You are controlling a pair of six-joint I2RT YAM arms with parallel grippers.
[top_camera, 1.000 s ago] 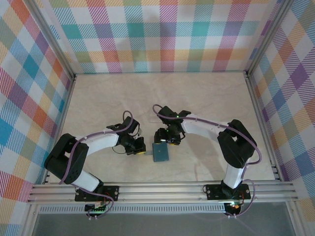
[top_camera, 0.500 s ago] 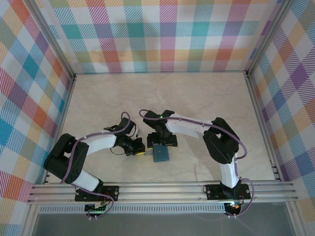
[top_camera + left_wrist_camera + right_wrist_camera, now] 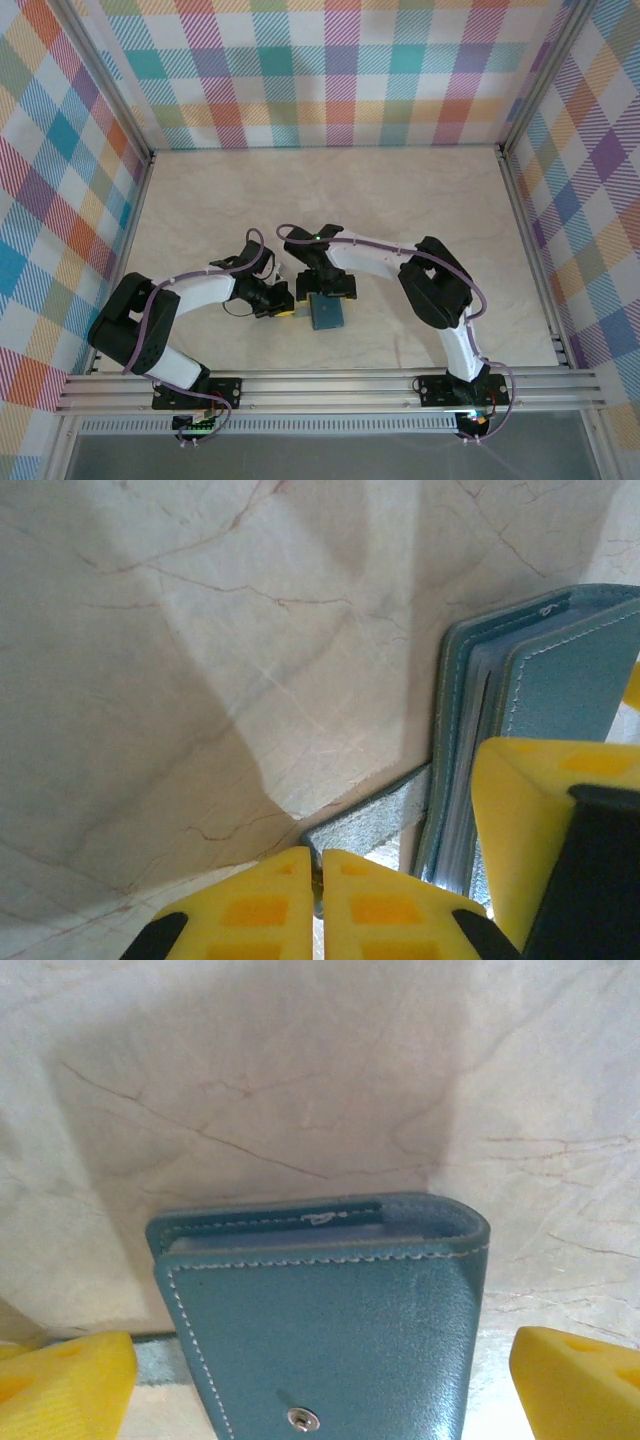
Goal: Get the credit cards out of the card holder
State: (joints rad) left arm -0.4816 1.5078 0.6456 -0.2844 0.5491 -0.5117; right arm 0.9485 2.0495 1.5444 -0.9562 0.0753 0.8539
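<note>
Teal leather, the card holder (image 3: 326, 311) lies folded shut on the marble table (image 3: 430, 200), directly between the wide-open jaws of the right gripper (image 3: 322, 1378). One yellow finger stands off each side of it, and the right wrist view shows neither touching it. A small snap stud (image 3: 302, 1419) sits on its upper cover. The left gripper (image 3: 320, 865) is closed, its two tips pinched on the holder's grey-teal side tab (image 3: 365, 825), which sticks out flat from the holder's edge into those jaws. Just past the tab, thin pale layers (image 3: 478, 730) show between the covers; whether they are the credit cards or pocket edges I cannot tell
</note>
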